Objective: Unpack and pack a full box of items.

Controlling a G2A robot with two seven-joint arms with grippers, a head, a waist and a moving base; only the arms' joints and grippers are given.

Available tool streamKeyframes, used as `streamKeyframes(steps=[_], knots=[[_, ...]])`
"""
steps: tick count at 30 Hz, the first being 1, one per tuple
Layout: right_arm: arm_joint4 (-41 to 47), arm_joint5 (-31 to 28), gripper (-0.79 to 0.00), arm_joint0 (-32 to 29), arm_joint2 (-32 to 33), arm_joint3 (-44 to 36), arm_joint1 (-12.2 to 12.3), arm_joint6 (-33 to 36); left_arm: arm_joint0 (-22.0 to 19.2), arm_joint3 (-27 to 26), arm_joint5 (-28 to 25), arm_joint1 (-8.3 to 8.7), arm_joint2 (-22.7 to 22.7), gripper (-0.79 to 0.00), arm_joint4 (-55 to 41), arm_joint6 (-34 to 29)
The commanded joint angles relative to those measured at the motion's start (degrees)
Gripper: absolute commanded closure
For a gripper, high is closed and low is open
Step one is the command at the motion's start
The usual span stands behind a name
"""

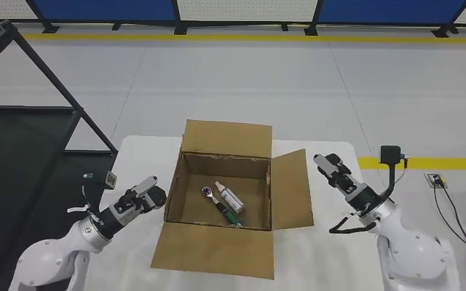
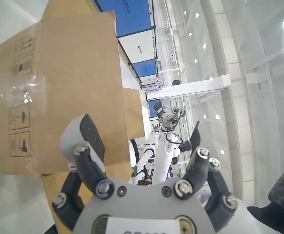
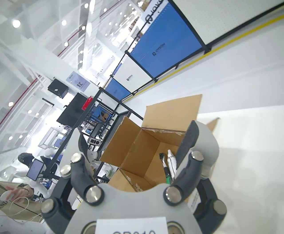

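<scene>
Brown cardboard box (image 1: 226, 140) holds a white bottle (image 1: 231, 198), likely light, graspable mid-body; left gripper (image 1: 154, 190) and right gripper (image 1: 324, 164) gape empty

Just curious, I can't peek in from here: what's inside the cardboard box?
Inside the cardboard box lie a green-handled ratchet tool and a white bottle, side by side on its floor. The strip of floor right below the near wall is covered by that wall.

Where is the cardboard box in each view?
Top view: the box, flaps open, in the middle of the table.
Left wrist view: the box shows its outer wall, close beside the left gripper.
Right wrist view: the box shows its open inside beyond the right gripper.
Shared landmark: the blue wall panels.
</scene>
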Motion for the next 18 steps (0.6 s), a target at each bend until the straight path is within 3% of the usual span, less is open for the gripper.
streamKeyframes(steps=[1,4,6,18], knots=[[0.24,1.58,-0.785,-0.28,0.82,1.64,0.35,1.95,-1.29,0.49,0.92,0.1,1.48,-0.785,1.08,-0.4],[-0.73,3.22,-0.785,0.23,0.87,4.32,0.85,4.58,-2.89,1.32,2.17,0.21,3.48,-0.785,2.85,-0.42],[-7.76,6.06,-0.785,0.75,-0.34,5.27,1.15,3.23,-3.7,1.84,3.14,0.32,4.59,-0.785,4.34,-0.54],[4.52,-0.5,-0.785,5.88,-9.38,9.42,1.39,10.68,-7.14,4.09,6.42,0.65,9.14,-0.785,7.21,-0.21]])
